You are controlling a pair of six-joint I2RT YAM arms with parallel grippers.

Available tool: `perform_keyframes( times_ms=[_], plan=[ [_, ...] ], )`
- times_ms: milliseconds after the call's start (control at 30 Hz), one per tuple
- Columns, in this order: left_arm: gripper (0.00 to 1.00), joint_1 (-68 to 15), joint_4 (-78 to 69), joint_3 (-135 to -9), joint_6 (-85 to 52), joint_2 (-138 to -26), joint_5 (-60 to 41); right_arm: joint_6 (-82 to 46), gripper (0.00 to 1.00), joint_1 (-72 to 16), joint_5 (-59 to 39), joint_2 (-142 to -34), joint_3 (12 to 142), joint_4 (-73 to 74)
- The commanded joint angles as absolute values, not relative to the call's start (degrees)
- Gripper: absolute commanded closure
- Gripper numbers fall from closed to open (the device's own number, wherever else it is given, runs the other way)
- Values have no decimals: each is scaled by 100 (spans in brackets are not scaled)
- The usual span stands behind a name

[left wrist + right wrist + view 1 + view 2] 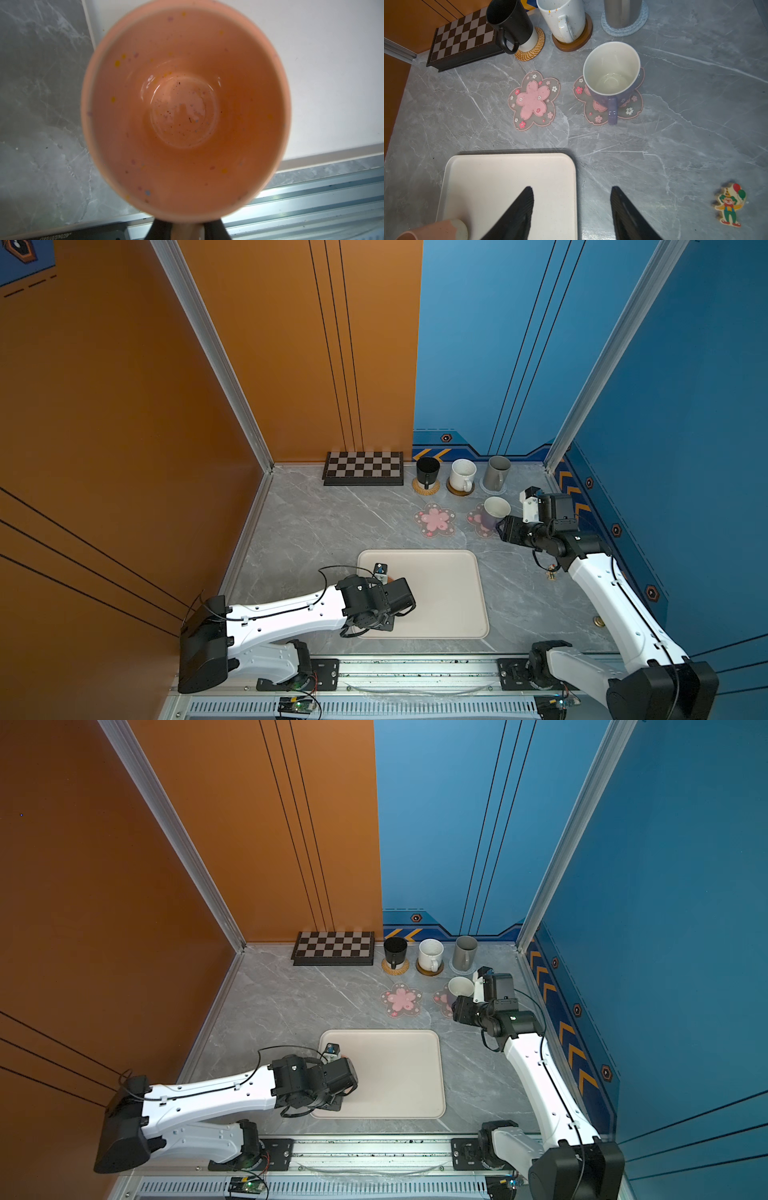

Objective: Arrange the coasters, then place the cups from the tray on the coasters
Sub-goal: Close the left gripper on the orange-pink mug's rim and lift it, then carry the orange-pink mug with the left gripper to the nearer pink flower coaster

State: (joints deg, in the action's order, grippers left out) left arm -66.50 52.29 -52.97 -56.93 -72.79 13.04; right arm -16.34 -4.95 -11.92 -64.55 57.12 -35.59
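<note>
At the near left corner of the tray (457,572), the left gripper (186,231) was clamped on the handle of the peach mug (187,104). Whether the mug had cleared the tray floor could not be told. A handle-only hold could let it swing or slip, and a low carry might catch the tray's rim. Beyond the tray's far edge lay the empty blossom coaster (434,519), with bare tabletop (332,531) around it and open tray between. Off the tray's far right corner, the lavender mug (496,510) sat on the second blossom coaster (631,110), near enough to be bumped. Beside it hung the right gripper (571,188), open and empty.
</note>
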Motion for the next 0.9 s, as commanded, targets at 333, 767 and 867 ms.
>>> perform_keyframes(
  times_ms=[333,767,867],
  plan=[
    [100,-6180,5214,-7076,-4369,-8464,1465,-1373,39,-526,-1101,-6800,5821,-3621],
    [100,-5745,5103,-8779,-3405,-9876,1533,-1200,39,-501,-872,-6877,5800,-3630],
    [100,-5597,5015,-9059,-3216,-10056,1500,-1158,40,-492,-862,-6920,5854,-3673]
  ],
)
